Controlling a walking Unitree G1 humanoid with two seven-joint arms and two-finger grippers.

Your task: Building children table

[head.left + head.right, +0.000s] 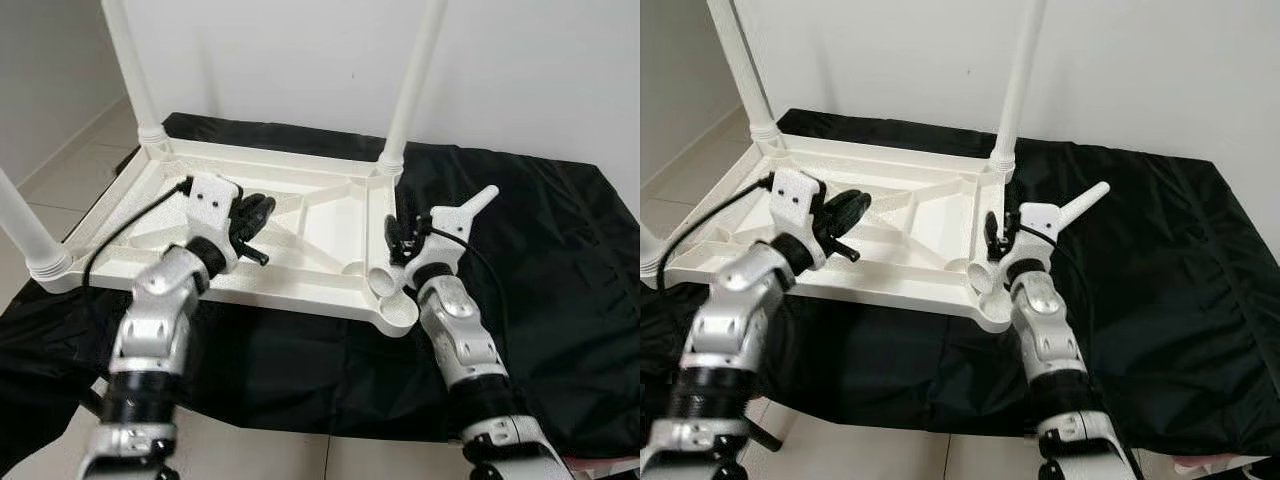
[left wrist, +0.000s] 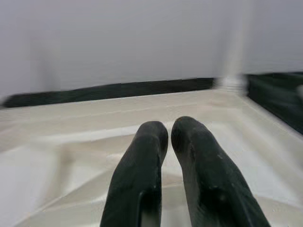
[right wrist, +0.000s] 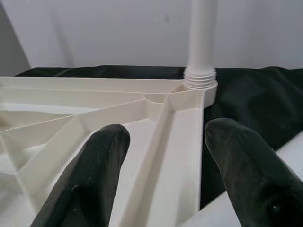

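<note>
A white plastic children's table (image 1: 310, 225) lies upside down on a black cloth (image 1: 545, 250). Legs stand in its far left corner (image 1: 130, 60), far right corner (image 1: 412, 80) and near left corner (image 1: 25, 230). The near right corner socket (image 1: 383, 280) is an open hole with no leg in it. My left gripper (image 1: 258, 215) is shut with nothing in it, hovering over the ribbed underside left of centre. My right gripper (image 1: 400, 240) is open just above the right side rail (image 3: 175, 142), close behind the bare socket; its fingers (image 3: 94, 165) straddle that rail, pointing toward the far right leg (image 3: 202, 38).
A white wall stands close behind the table. The cloth spreads wide to the right and hangs over the near edge of its support. Pale tiled floor (image 1: 70, 170) shows at the left and floor tiles (image 1: 260, 450) show below the cloth.
</note>
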